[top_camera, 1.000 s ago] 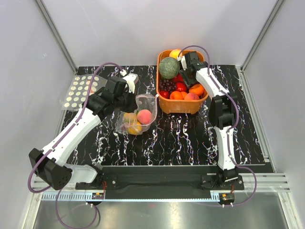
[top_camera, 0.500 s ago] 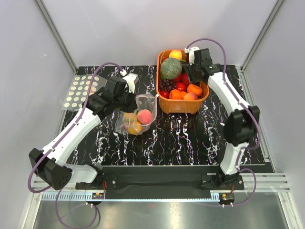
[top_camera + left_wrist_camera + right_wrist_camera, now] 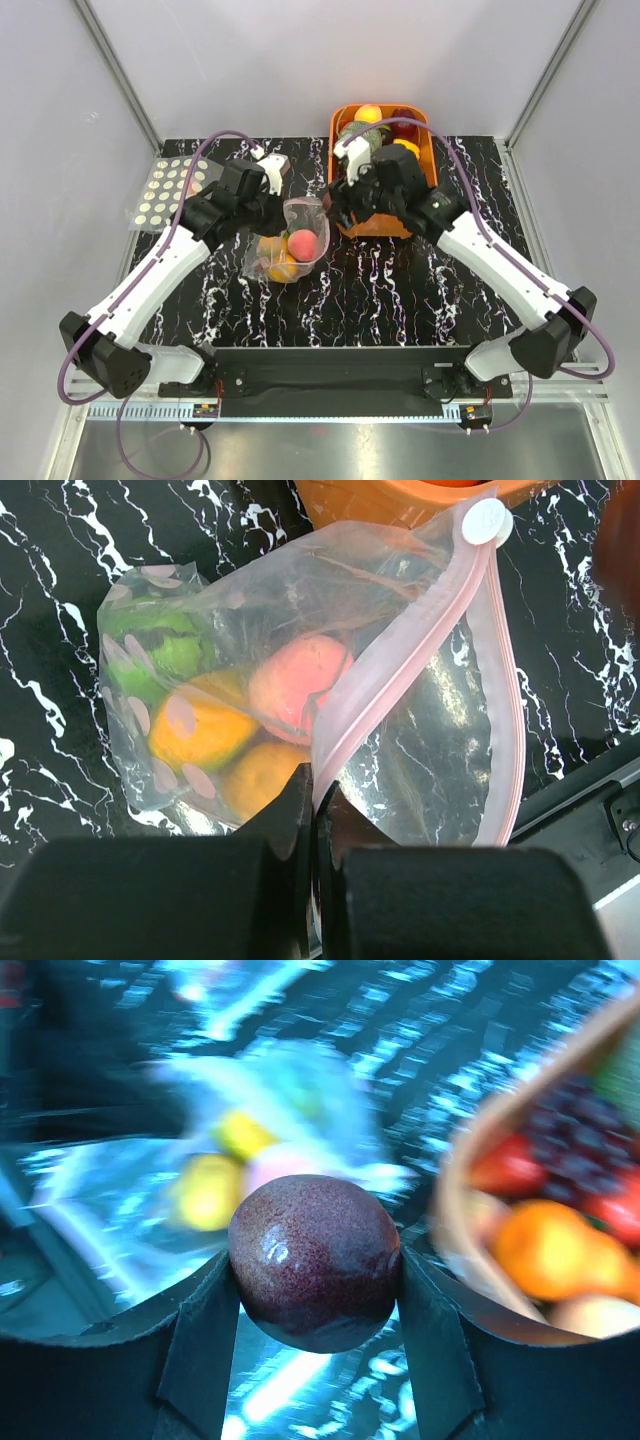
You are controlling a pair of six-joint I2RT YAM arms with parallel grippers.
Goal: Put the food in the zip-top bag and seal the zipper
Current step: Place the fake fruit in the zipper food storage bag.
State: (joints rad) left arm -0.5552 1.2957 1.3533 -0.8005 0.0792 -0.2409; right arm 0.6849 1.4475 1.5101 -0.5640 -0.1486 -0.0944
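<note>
A crinkly clear zip-top bag (image 3: 290,240) printed with pale pink dots lies on the black white-veined marble table (image 3: 400,290), just left of the near-left corner of the orange plastic basket (image 3: 385,230). Its mouth gapes open on the side facing the basket. The thin pink zipper (image 3: 400,670) is unsealed, its two strips bowed apart and meeting at a white round slider tab (image 3: 486,522) right beside the basket wall. Inside the bag a pink-red peach (image 3: 298,680) sits nearest the mouth, with two orange fruits (image 3: 200,730) and a green fruit (image 3: 160,650) farther from the basket. The left gripper (image 3: 315,810) is at the bag's edge far from the basket, and its jaws are pressed together on the film just below the pink strip. The right gripper (image 3: 315,1290) hangs over the basket's left rim, between basket and bag mouth, and its jaws are clamped on a round, glossy dark purple fruit (image 3: 314,1260) that bulges out on both sides of the fingers. Behind that fruit the right wrist view is blurred, though dark grapes (image 3: 575,1140) and an orange fruit (image 3: 545,1250) show inside the basket. A second clear bag with cream-white dots (image 3: 170,190) lies flat well to the left of the basket, at the table's left edge.
</note>
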